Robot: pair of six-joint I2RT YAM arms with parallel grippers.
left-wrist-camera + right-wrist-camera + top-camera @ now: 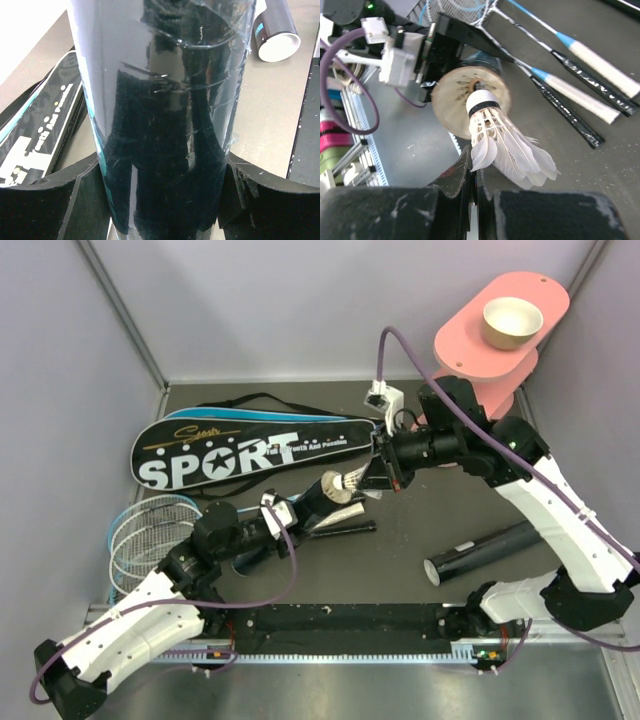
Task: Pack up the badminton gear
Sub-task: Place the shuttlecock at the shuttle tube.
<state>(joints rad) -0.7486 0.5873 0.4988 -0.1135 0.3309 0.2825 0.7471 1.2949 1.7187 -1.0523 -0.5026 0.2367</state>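
My left gripper (285, 515) is shut on a black cylinder tube (318, 502) and holds it off the table, its mouth turned toward the right arm. The left wrist view is filled by that glossy tube (165, 125), with the jaws pressed on both its sides. My right gripper (385, 478) is shut on a feather of a white shuttlecock (352, 483). The shuttlecock's (505, 145) cork end sits in the tube's open mouth (452, 107), below the right gripper (474, 170). A second black tube (485, 552) lies on the table at the right.
A black racket bag lettered SPORT (250, 448) lies at the back left with a blue stripe. Racket heads (150, 530) lie at the left, their handles (580, 95) under the tube. A pink stand (480, 340) with a tan bowl (512, 322) stands at the back right.
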